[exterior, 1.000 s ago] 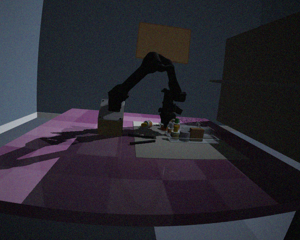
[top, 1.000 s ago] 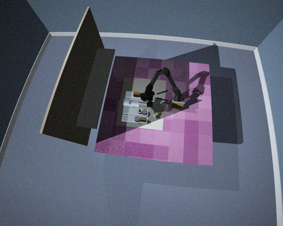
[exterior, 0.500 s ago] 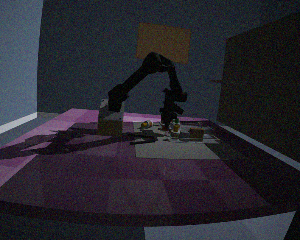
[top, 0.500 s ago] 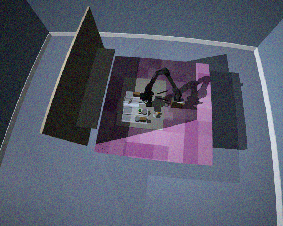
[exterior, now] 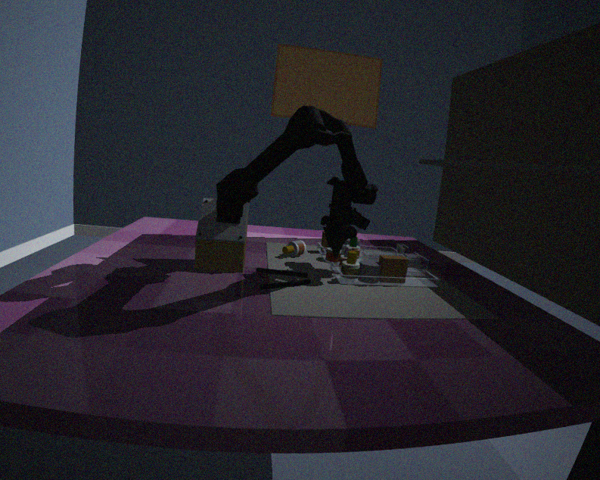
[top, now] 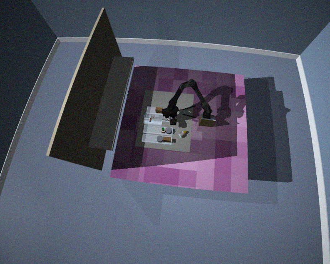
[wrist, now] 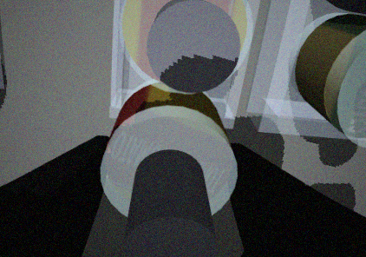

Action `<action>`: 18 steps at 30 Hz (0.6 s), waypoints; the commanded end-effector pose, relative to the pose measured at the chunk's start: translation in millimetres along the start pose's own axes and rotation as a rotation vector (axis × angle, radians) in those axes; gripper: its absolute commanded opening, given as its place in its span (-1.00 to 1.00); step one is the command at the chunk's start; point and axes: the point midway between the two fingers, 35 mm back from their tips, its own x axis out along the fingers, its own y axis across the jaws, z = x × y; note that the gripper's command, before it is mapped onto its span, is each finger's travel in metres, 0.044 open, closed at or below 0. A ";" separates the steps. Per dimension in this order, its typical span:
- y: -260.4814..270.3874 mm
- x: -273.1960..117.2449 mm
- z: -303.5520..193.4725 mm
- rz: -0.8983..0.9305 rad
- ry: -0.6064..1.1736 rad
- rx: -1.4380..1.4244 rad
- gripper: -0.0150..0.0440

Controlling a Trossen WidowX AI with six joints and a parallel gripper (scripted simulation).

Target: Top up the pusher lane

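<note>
My gripper (top: pixel 169 116) (exterior: pixel 334 252) (wrist: pixel 169 151) is shut on a red and yellow jar (exterior: pixel 332 257) (wrist: pixel 169 181) with a grey cap, held upright at the front end of the sprung lane (top: pixel 157 123) (wrist: pixel 116 50). In the wrist view its far side overlaps the lane's front edge and hides most of the low front stop. The matching lane jar (wrist: pixel 192 43), with a grey cap and red-yellow label, stands just ahead of it. Their outlines meet in the wrist view, but I cannot tell whether they touch. The held jar's base and its height over the lane floor are hidden.
A neighbouring lane on the right in the wrist view holds a brownish jar (exterior: pixel 352 257) (wrist: pixel 321 63) and a brown block (top: pixel 159 110) (exterior: pixel 393 267). Other lanes hold a green-capped jar (top: pixel 162 129) and another brown block (top: pixel 166 139). A yellow-capped jar (top: pixel 182 133) (exterior: pixel 294 248) lies on the mat.
</note>
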 end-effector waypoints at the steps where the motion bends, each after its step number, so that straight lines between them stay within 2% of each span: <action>1: -3.3 -2.6 15.3 0.000 -0.029 0.029 -0.49; 18: -4.3 -4.1 23.0 0.000 -0.030 0.029 -0.49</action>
